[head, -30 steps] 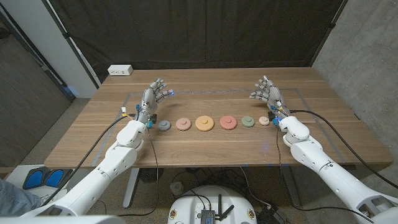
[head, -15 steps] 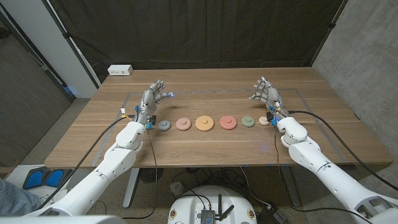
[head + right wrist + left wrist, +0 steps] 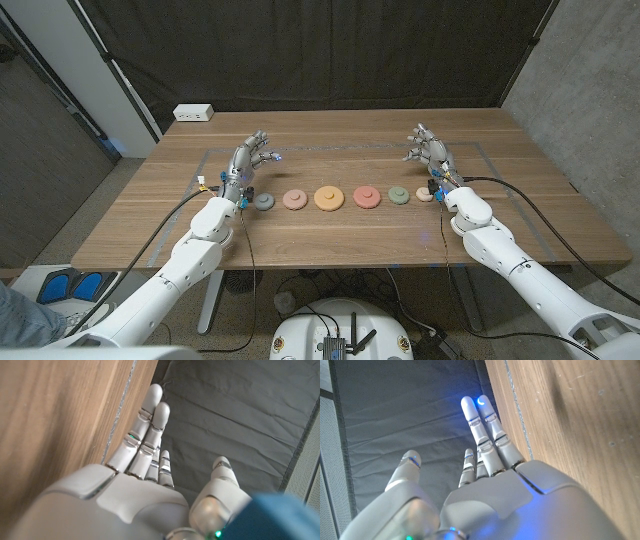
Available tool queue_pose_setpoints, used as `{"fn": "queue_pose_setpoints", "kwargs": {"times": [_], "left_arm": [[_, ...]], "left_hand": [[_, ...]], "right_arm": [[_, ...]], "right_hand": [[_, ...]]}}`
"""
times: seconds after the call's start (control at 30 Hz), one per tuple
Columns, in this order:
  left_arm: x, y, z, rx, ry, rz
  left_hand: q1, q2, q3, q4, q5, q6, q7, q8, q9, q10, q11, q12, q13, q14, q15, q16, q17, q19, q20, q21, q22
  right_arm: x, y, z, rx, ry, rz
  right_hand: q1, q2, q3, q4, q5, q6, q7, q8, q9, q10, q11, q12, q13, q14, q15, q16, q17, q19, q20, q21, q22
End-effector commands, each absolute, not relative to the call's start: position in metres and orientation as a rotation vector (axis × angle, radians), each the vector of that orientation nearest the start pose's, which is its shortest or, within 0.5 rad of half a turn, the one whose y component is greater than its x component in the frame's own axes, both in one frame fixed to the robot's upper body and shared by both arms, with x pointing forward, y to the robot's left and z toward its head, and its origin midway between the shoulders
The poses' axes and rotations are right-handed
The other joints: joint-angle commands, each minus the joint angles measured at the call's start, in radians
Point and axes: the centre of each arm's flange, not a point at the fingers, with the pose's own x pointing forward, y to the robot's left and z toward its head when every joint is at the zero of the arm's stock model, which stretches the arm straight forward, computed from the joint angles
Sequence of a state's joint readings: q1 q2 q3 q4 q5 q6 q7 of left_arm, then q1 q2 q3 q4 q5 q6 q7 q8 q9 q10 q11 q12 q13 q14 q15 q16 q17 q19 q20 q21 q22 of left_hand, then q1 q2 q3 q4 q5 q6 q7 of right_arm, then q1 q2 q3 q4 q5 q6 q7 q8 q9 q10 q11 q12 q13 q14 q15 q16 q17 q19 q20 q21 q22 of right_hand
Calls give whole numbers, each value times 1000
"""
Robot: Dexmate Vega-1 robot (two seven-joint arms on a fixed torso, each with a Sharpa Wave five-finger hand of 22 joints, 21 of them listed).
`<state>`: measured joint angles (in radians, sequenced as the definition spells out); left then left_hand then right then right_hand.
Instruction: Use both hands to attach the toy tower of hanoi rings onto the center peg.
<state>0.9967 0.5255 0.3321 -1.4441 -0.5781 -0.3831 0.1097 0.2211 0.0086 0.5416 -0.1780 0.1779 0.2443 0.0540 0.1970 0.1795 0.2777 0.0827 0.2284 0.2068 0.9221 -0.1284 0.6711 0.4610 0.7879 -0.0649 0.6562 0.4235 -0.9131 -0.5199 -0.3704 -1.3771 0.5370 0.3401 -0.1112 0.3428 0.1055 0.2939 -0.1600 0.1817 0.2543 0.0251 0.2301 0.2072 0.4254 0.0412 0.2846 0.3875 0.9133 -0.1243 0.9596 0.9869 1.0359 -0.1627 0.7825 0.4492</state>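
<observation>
Six rings sit in a row on the desk (image 3: 330, 240); the orange ring (image 3: 329, 198) is mid-row, and it carries a peg in its centre. Left hand (image 3: 244, 163) is beyond the grey ring (image 3: 264, 202) at the row's left end, right hand (image 3: 430, 153) beyond the cream ring (image 3: 425, 194) at the right end. Fingers on both are apart and hold nothing.

Head view overlooks the brown wooden table (image 3: 330, 225) from above; wrist views sit close behind each hand, sharing tabletop and black curtain (image 3: 395, 420).

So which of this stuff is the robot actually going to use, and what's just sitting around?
Part of the job:
- grey ring
- pink ring
- orange ring
- red ring
- green ring
- cream ring
- left hand, open
- right hand, open

Just lying about:
- white power strip
</observation>
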Motion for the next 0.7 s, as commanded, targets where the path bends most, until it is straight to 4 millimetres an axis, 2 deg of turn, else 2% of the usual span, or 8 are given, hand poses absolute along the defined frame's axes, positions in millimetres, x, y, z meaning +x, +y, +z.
{"fn": "queue_pose_setpoints", "kwargs": {"times": [0.03,0.1,0.13,0.2,0.33,0.5,0.63,0.7], "left_arm": [[613,288,-58,-61,-672,-97],[612,288,-61,-66,-668,-94],[612,288,-62,-64,-665,-89],[612,288,-64,-60,-663,-81],[611,288,-66,-60,-658,-61],[609,288,-67,-50,-655,-55],[608,289,-67,-48,-655,-53],[608,289,-66,-44,-655,-52]], "left_hand": [[35,-5,-15,0,3,16,-2,-3,6,24,-4,-7,5,43,-66,87,73,47,-21,58,50],[60,-14,-21,-2,4,20,-7,-4,7,27,-11,-11,6,88,-82,162,135,77,-43,92,74],[72,-17,-21,-2,4,28,-7,-2,8,32,-11,-11,6,98,-85,190,162,103,-63,107,77],[85,-19,-21,0,5,37,-10,0,8,38,-13,-12,5,119,-88,224,190,141,-89,131,84],[99,-27,-20,2,4,48,-14,-1,9,49,-24,-13,3,161,-90,273,229,197,-130,174,107],[105,-42,-22,2,4,46,-19,-4,8,39,-37,-20,2,186,-90,304,255,219,-145,195,118],[109,-50,-22,3,5,41,-20,-7,8,24,-64,-26,3,187,-90,311,261,218,-145,198,120],[114,-55,-22,2,6,35,-7,-10,8,15,-84,-29,3,181,-90,311,261,216,-142,200,122]], "right_arm": [[635,-284,-40,-32,-636,92],[636,-283,-41,-26,-632,88],[636,-283,-42,-23,-632,84],[636,-282,-44,-16,-630,77],[636,-281,-46,-13,-628,68],[634,-282,-44,-47,-616,85],[633,-283,-45,-50,-619,73],[632,-283,-45,-53,-620,66]], "right_hand": [[22,-1,20,-2,3,22,-3,4,4,25,-12,0,11,48,-97,34,25,58,-41,45,29],[25,-10,26,-2,2,30,-4,4,5,31,-16,-3,18,77,-96,66,64,85,-51,71,47],[28,-13,30,-2,2,36,-3,5,5,37,-16,-4,21,92,-95,85,89,96,-52,81,54],[29,-18,40,1,1,53,-4,8,6,61,-9,-2,30,119,-94,127,153,121,-54,108,75],[35,-24,60,0,2,77,-7,10,6,88,-12,-2,43,164,-94,196,237,168,-55,162,125],[29,-43,65,1,0,76,-12,4,5,40,-5,-30,49,188,-92,242,252,173,-55,179,146],[27,-50,67,0,0,80,-12,4,5,19,-2,-40,50,191,-92,255,253,172,-55,182,150],[27,-57,70,-1,1,93,14,6,4,14,-5,-44,51,192,-91,268,253,169,-55,184,154]]}}
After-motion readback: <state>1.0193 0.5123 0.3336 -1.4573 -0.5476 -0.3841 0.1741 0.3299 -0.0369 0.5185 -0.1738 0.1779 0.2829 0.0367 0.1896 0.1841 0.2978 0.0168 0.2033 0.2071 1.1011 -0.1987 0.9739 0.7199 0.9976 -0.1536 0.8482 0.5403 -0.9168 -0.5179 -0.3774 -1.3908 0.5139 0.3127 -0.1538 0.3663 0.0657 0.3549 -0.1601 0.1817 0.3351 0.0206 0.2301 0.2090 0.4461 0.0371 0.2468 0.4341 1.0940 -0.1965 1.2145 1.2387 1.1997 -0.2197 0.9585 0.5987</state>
